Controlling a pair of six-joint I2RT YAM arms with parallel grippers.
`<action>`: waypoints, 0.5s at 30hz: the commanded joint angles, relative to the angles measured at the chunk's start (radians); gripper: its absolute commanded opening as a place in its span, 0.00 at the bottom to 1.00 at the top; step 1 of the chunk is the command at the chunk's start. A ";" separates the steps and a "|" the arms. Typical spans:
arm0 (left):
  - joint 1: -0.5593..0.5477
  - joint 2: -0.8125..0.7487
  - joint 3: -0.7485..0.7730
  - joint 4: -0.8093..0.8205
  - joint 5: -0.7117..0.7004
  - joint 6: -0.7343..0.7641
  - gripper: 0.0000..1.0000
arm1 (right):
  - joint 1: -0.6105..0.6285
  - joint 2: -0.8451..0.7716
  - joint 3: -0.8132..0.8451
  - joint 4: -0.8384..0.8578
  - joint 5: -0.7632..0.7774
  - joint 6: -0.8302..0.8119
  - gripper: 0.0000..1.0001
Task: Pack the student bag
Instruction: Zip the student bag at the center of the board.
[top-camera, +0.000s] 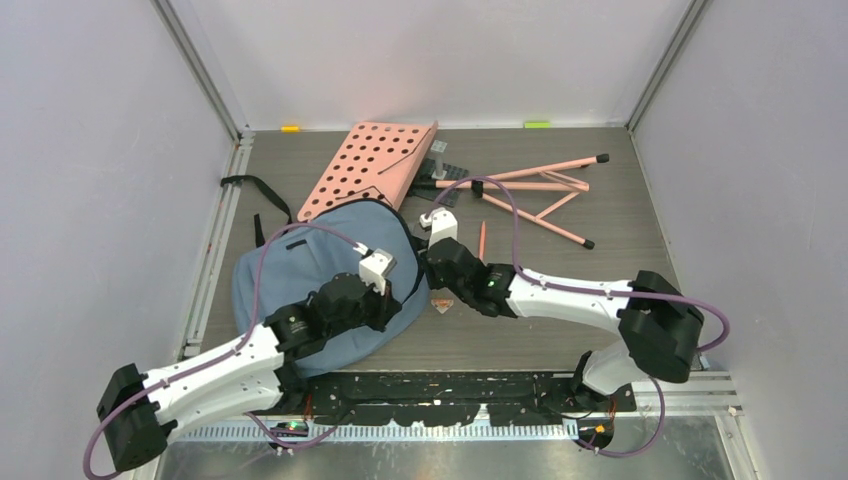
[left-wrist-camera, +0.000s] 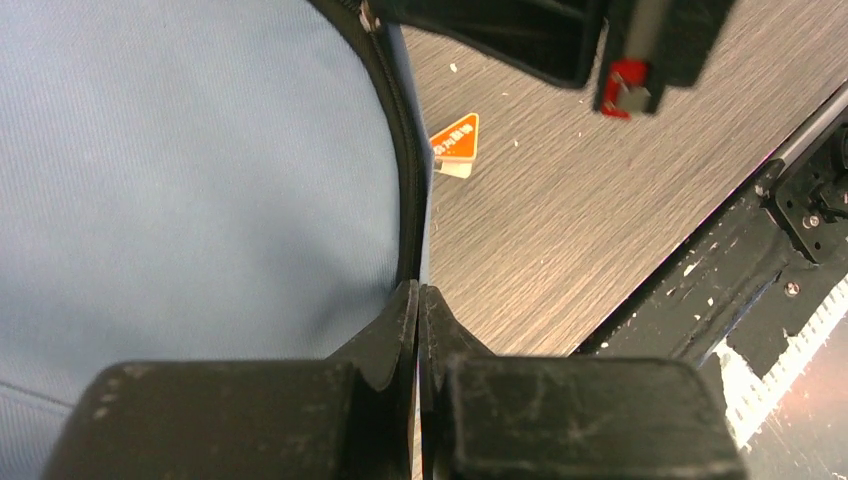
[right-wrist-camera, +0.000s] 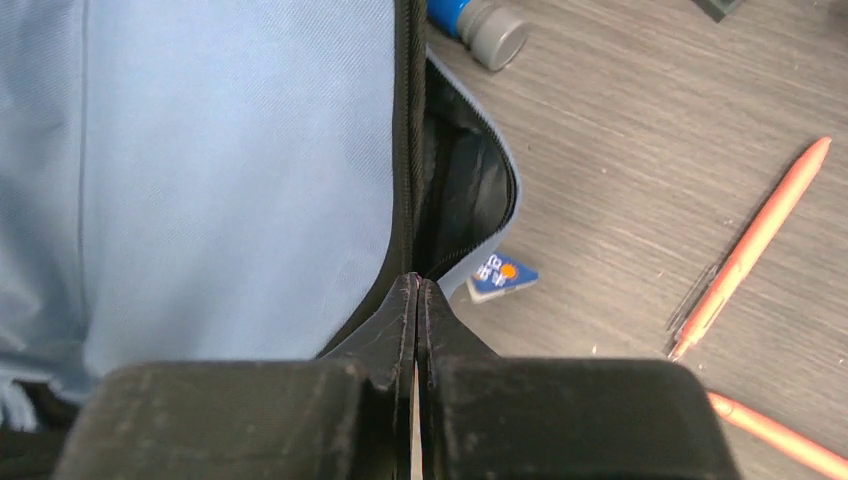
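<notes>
Two grippers work at the same seam. The left gripper (left-wrist-camera: 418, 290) and the right gripper (right-wrist-camera: 416, 280) each have their fingers pressed together, tips against the black zipper trim (left-wrist-camera: 405, 180) of the student bag (top-camera: 300, 280). Whether a fold of trim is nipped between them cannot be told. The bag lies flat toward the near-left corner of the tabletop (top-camera: 620, 240), with its right side reaching the middle.

The step in hand looks like opening the zipper. The right wrist view shows a short gap (right-wrist-camera: 465, 190) with dark lining inside, and the rest of the seam is shut. To do it well, one gripper should anchor the trim while the other draws along the zipper's curve, low and parallel to the fabric. Lifting would only drag the soft bag along. The two wrists sit close together, so the pull should lead away from the other arm.

Counted:
- One bag.
- One pink perforated board (top-camera: 370, 165) at the middle of the far edge, touching the bag's far side.
- One folded pink stand (top-camera: 540, 185) toward the far-right corner.
- Two orange pens (right-wrist-camera: 752, 248) (right-wrist-camera: 775, 430) right of the bag.
- One blue, grey-capped tube (right-wrist-camera: 490, 30) just beside the gap.
- One small orange triangular tag (left-wrist-camera: 455, 140) near the trim.
</notes>
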 joint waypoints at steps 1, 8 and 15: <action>-0.005 -0.078 -0.036 -0.082 -0.007 -0.055 0.00 | -0.045 0.060 0.085 -0.009 0.125 -0.078 0.01; -0.005 -0.202 -0.067 -0.183 -0.093 -0.090 0.00 | -0.091 0.106 0.146 -0.010 0.047 -0.108 0.01; -0.005 -0.220 -0.005 -0.190 -0.119 -0.082 0.19 | -0.092 0.028 0.133 -0.084 -0.098 -0.082 0.13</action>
